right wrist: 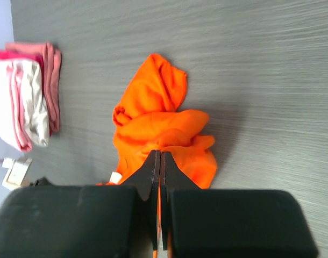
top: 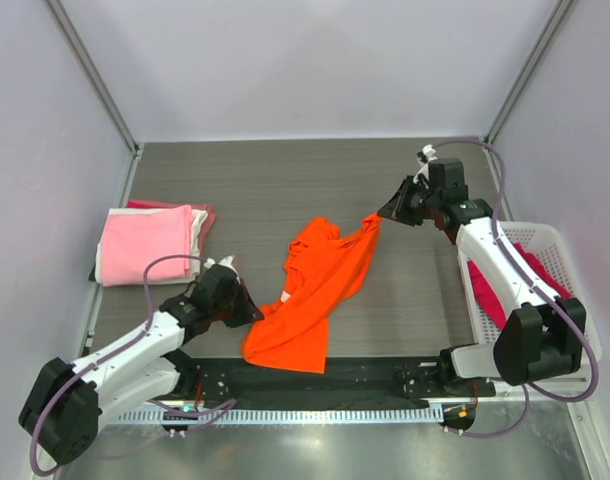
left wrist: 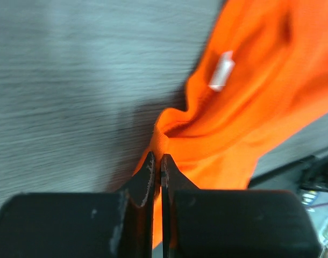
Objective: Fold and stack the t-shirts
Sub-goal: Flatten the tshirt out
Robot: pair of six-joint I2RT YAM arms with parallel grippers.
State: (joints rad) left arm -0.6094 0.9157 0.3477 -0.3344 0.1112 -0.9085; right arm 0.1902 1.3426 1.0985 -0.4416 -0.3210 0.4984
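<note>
A bright orange t-shirt (top: 315, 290) lies crumpled and stretched across the middle of the table, also in the left wrist view (left wrist: 244, 97) and the right wrist view (right wrist: 158, 129). My left gripper (top: 253, 312) is shut on its near left edge, cloth pinched between the jaws (left wrist: 157, 158). My right gripper (top: 383, 214) is shut on its far right corner (right wrist: 159, 156), lifted a little off the table. A folded pile with a light pink t-shirt (top: 143, 243) on top, white and dark pink-red layers under it, sits at the left. A magenta t-shirt (top: 500, 290) lies in the basket.
A white plastic lattice basket (top: 555, 262) stands at the right edge beside the right arm. A black strip and metal rail (top: 315, 400) run along the near edge between the arm bases. Grey walls close in the left, right and back.
</note>
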